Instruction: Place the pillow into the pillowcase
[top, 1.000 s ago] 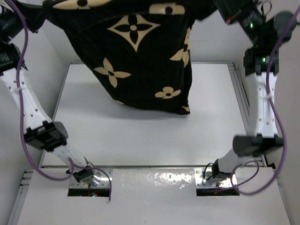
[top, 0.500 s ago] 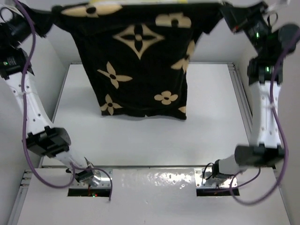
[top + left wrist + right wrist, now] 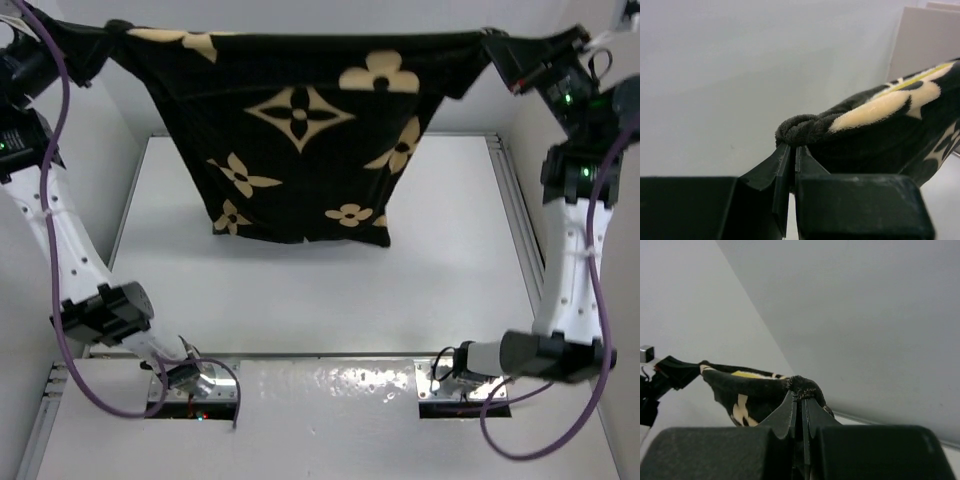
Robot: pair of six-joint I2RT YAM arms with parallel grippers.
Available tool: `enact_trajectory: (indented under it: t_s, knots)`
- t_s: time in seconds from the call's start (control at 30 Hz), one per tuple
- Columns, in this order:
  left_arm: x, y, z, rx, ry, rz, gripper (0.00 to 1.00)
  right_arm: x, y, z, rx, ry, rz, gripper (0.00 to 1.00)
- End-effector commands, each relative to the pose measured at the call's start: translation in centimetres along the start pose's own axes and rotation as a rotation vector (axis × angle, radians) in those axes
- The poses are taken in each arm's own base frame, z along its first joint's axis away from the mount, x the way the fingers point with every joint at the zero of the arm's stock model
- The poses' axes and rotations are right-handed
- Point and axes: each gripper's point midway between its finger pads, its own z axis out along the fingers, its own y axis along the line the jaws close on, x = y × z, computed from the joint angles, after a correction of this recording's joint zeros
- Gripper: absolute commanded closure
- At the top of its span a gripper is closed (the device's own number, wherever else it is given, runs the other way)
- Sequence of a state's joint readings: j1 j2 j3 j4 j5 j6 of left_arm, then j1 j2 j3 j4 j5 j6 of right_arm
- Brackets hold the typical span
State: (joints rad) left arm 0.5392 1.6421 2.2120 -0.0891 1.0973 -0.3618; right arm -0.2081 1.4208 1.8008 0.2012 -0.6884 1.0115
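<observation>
Your left gripper (image 3: 792,146) is clamped tight on one top corner of the pillowcase (image 3: 300,130). Your right gripper (image 3: 801,395) pinches the opposite corner. The case hangs stretched between and below both claws, over the table (image 3: 300,300).

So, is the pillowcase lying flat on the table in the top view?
No, the pillowcase hangs spread out, held up at its two top corners.
</observation>
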Motion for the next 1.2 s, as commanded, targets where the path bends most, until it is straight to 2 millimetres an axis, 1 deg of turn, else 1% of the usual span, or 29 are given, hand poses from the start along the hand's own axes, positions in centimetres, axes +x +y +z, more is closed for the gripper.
enact_trajectory:
  t_s: [0.0, 0.03, 0.07, 0.1, 0.13, 0.17, 0.2, 0.23, 0.27, 0.33, 0.37, 0.4, 0.43, 0.47, 0.5, 0.57, 0.6, 0.67, 0.73, 0.77, 0.83, 0.87, 0.93, 0.97, 1.03, 1.07, 1.1, 1.13, 1.17]
  knots:
    - [2.2, 1.6, -0.3, -0.131, 0.016, 0.086, 1.0, -2.1, -3.3, -3.3, 0.15, -0.169, -0.061, 1.0]
    - [6.0, 2.8, 0.3, -0.136, 0.096, -0.022, 1.0, -0.3, -4.7, -3.2, 0.157, -0.138, 0.054, 1.0]
    - [7.0, 4.0, 0.1, -0.16, 0.124, -0.05, 1.0, 2.4, -6.7, -3.6, 0.161, -0.086, 0.141, 1.0]
    - [4.3, 4.3, -0.2, -0.177, 0.096, -0.006, 1.0, 0.9, -6.7, -4.1, 0.129, -0.135, 0.123, 1.0]
    - [4.1, 7.0, -1.6, -0.234, 0.097, -0.018, 1.0, -1.0, -5.7, -4.2, 0.112, -0.176, 0.124, 1.0]
    - [2.3, 7.5, -2.3, -0.254, 0.067, -0.011, 1.0, -2.7, -5.0, -4.4, 0.115, -0.201, 0.07, 1.0]
    - [-0.3, 7.4, -2.9, -0.26, 0.024, 0.062, 1.0, -3.8, -5.7, -4.9, 0.185, -0.195, -0.006, 1.0]
    - [-0.6, 7.8, -3.7, -0.276, 0.023, 0.071, 1.0, -6.0, -3.6, -4.8, 0.181, -0.221, -0.082, 1.0]
    - [0.0, 7.6, -3.8, -0.266, 0.039, 0.083, 1.0, -5.9, -3.8, -5.0, 0.202, -0.206, -0.104, 1.0]
    - [6.4, 6.0, -3.4, -0.197, 0.168, -0.059, 1.0, -2.1, -6.1, -6.2, 0.251, -0.138, -0.037, 1.0]
    - [9.2, 5.6, -3.8, -0.174, 0.238, -0.001, 1.0, 0.4, -6.5, -6.8, 0.244, -0.092, 0.003, 1.0]
    - [12.0, 3.4, -5.1, -0.164, 0.324, -0.068, 1.0, 3.4, -7.4, -7.6, 0.26, -0.044, 0.045, 1.0]
    - [17.8, 2.8, -6.4, -0.155, 0.426, -0.152, 1.0, 8.6, -9.2, -10.2, 0.322, 0.024, 0.109, 1.0]
    - [20.2, 2.0, -7.7, -0.127, 0.491, -0.072, 1.0, 12.4, -9.9, -11.5, 0.371, 0.098, 0.16, 1.0]
    - [22.4, -0.6, -9.6, -0.105, 0.566, -0.115, 1.0, 17.1, -10.8, -14.3, 0.422, 0.179, 0.141, 1.0]
    - [29.3, -4.0, -13.7, -0.014, 0.789, -0.13, 1.0, 23.8, -11.6, -17.3, 0.507, 0.353, 0.159, 1.0]
    - [31.1, -5.3, -14.6, 0.037, 0.853, -0.152, 1.0, 27.3, -11.9, -19.1, 0.533, 0.443, 0.193, 1.0]
    - [35.5, -7.8, -17.0, 0.141, 0.981, -0.235, 1.0, 32.8, -11.2, -20.2, 0.514, 0.611, 0.236, 1.0]
    - [37.6, -8.7, -17.5, 0.186, 1.039, -0.266, 1.0, 35.2, -10.1, -19.2, 0.455, 0.694, 0.229, 1.0]
    - [38.2, -7.6, -16.6, 0.17, 1.033, -0.252, 1.0, 34.6, -9.4, -16.8, 0.395, 0.689, 0.177, 1.0]
    - [37.0, -6.5, -13.3, 0.145, 0.987, -0.235, 1.0, 34.8, -10.6, -13.2, 0.385, 0.707, 0.158, 1.0]
    - [33.8, -3.8, -9.0, 0.127, 0.9, -0.124, 1.0, 29.9, -9.0, -7.7, 0.298, 0.604, 0.083, 1.0]
    - [28.1, -1.5, -4.4, 0.076, 0.791, -0.074, 1.0, 25.0, -7.6, -2.2, 0.213, 0.517, 0.047, 1.0]
    - [20.7, 0.4, -0.3, 0.057, 0.645, 0.07, 1.0, 19.0, -5.9, 2.6, 0.142, 0.393, 0.013, 1.0]
    - [13.3, 1.4, 2.2, -0.039, 0.47, 0.118, 1.0, 12.6, -3.3, 6.1, 0.061, 0.255, -0.018, 1.0]
    - [7.0, 2.0, 3.2, -0.108, 0.31, 0.284, 1.0, 6.5, -1.3, 8.3, 0.009, 0.124, -0.028, 1.0]
    - [8.9, 3.3, 3.4, -0.14, 0.323, 0.232, 1.0, 4.2, -0.9, 9.1, -0.003, 0.07, -0.016, 1.0]
    - [5.6, 4.2, 4.1, -0.2, 0.188, 0.309, 1.0, 0.7, -1.2, 9.0, 0.0, -0.006, -0.024, 1.0]
    - [3.5, 2.3, 2.7, -0.231, 0.147, 0.342, 1.0, -1.3, -0.9, 9.2, -0.017, -0.052, 0.049, 1.0]
